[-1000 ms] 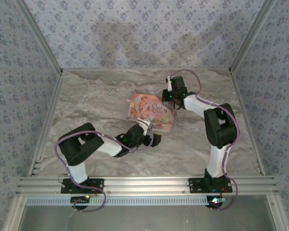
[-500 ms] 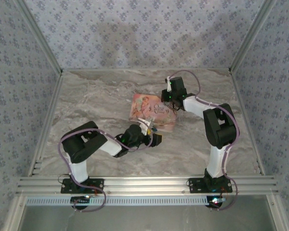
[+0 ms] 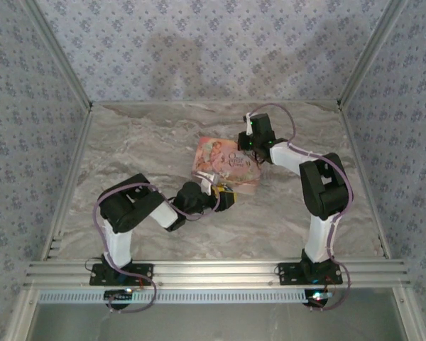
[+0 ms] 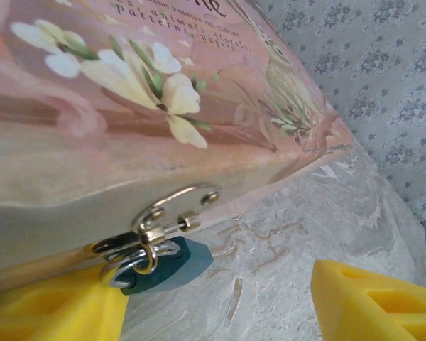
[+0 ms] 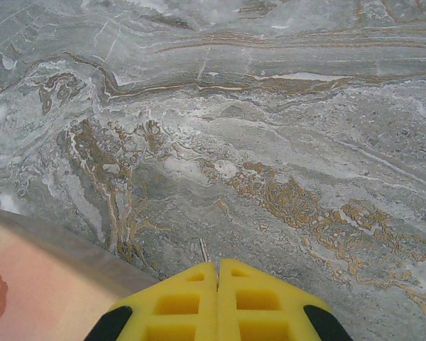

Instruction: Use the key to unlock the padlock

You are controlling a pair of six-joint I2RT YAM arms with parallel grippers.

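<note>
The teal padlock [image 4: 174,264] hangs by its silvery shackle from the metal hasp [image 4: 172,206] on the front of the pink illustrated box [image 3: 227,163]. My left gripper [image 4: 213,312] is open and low at the box front. Its left yellow finger [image 4: 53,309] sits just under the padlock, and the right finger [image 4: 376,302] is well clear. My right gripper [image 5: 218,264] is shut behind the box's far right corner [image 3: 252,142], with a thin silvery key tip [image 5: 204,250] poking out from between its pads over the marble.
The marble table [image 3: 149,142] is walled on three sides by patterned panels. A pale edge of the box [image 5: 42,284] lies at the lower left of the right wrist view. The metal frame rail [image 3: 213,273] runs along the near edge.
My left arm has turned its gripper at the box's front edge, its elbow swinging right. The right arm has hardly moved.
</note>
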